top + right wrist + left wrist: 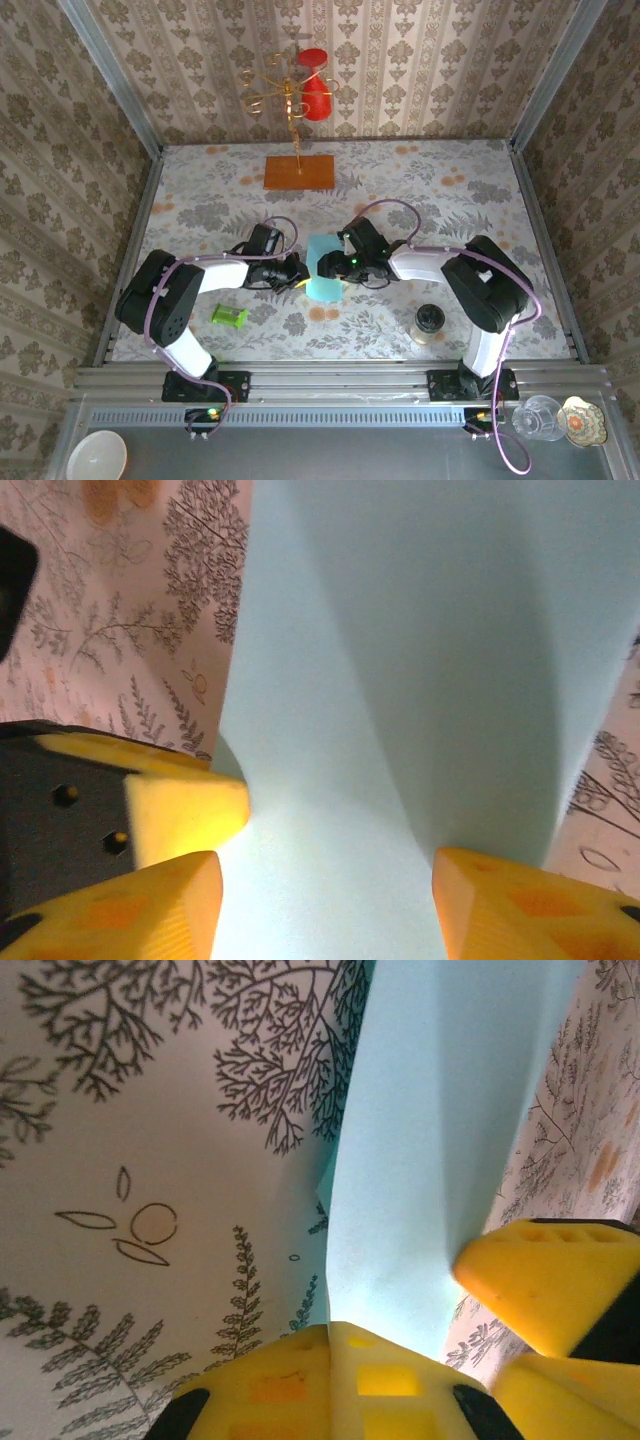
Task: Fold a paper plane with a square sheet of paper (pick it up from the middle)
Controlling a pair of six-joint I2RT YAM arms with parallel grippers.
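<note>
Our left gripper [330,1385] is pressed together, pinching an edge of the light-blue sheet [325,285]. Our right gripper [325,885] stands spread, straddling the same sheet. The sheet sits mid-table between both arms, bowed up off the floral tablecloth [450,190]. Patterned wallpaper [450,60] encloses the table, and an orange board [299,172] lies toward the back.

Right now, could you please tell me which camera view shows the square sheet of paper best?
Top external: the square sheet of paper shows nearly whole there. The left wrist and right wrist views catch close-up parts of it.
</note>
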